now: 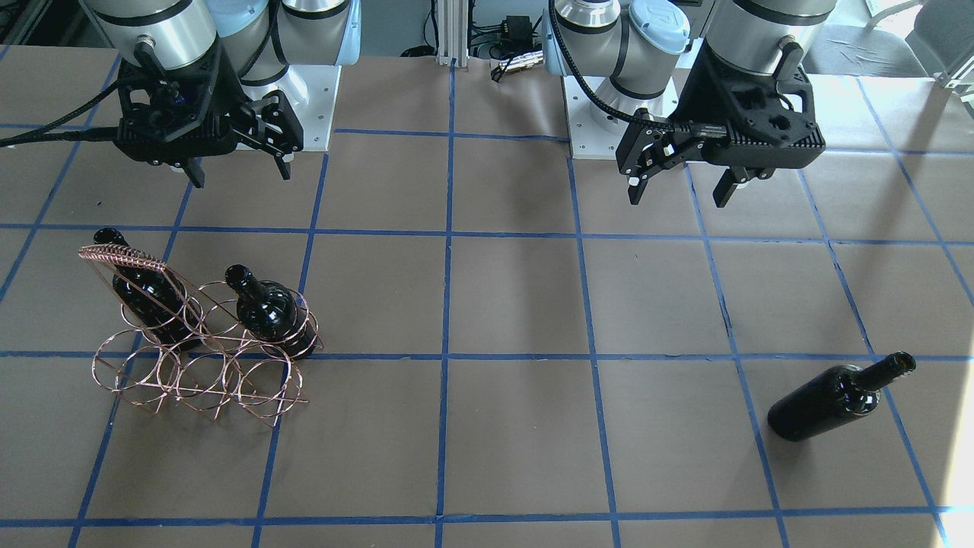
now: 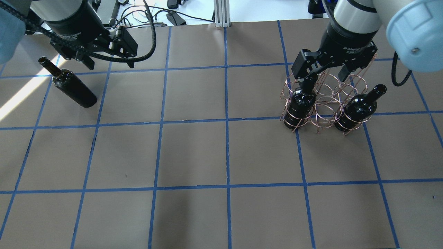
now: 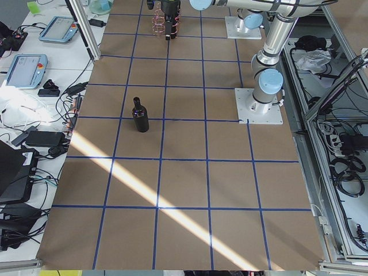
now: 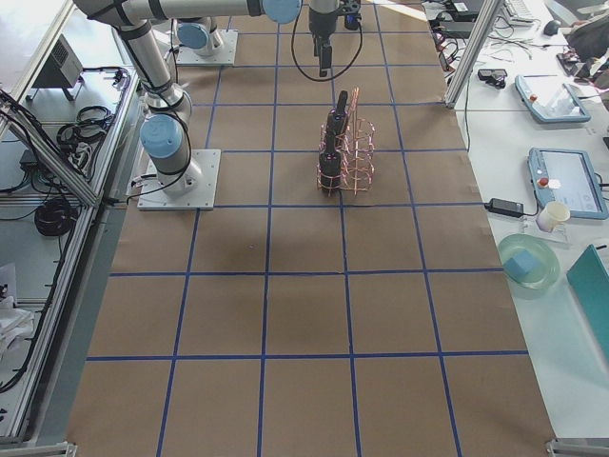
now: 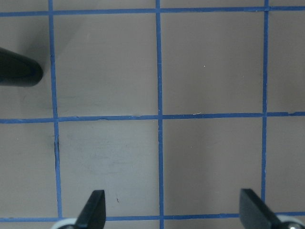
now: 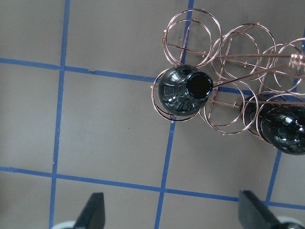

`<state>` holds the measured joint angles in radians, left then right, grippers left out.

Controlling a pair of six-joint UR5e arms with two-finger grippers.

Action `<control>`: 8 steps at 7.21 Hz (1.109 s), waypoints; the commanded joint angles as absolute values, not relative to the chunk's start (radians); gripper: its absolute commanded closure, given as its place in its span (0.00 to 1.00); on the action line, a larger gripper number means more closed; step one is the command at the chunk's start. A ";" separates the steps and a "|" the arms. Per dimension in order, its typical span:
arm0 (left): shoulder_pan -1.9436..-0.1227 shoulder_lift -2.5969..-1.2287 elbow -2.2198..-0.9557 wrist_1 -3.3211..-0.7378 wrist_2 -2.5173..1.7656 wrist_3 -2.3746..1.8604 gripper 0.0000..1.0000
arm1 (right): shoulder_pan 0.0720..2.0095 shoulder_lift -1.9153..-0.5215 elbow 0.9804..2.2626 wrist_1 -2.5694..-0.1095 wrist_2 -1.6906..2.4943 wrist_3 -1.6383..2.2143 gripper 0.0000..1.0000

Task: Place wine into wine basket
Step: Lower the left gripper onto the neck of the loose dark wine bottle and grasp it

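One wine bottle (image 2: 72, 88) stands upright at the table's left; it also shows in the front view (image 1: 837, 399). My left gripper (image 2: 110, 65) hangs open and empty above and beside it; the left wrist view shows only the bottle's base (image 5: 16, 69) at the left edge. The copper wire basket (image 2: 325, 100) stands on the right with two black bottles upright in it (image 2: 300, 103) (image 2: 356, 109). My right gripper (image 2: 325, 77) is open and empty above the basket, and the right wrist view looks down on one bottle's mouth (image 6: 183, 90).
Blue tape lines grid the brown table. The arm bases (image 1: 609, 114) (image 1: 304, 99) stand at the robot's edge. The basket's middle loops (image 6: 238, 47) hold nothing. Side benches with tablets and cables (image 3: 34, 63) flank the table ends.
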<state>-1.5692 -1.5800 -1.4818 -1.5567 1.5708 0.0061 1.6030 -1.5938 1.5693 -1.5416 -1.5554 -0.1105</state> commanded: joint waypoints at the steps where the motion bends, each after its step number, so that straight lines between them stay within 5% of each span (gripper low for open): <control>1: -1.568 -1.580 -1.482 -1.557 1.571 0.006 0.00 | 1.603 -1.594 1.569 -1.542 -1.557 -0.110 0.00; 8: -1.453 -1.608 -1.515 -1.555 1.623 0.026 0.00 | 1.603 -1.594 1.572 -1.540 -1.555 -0.110 0.00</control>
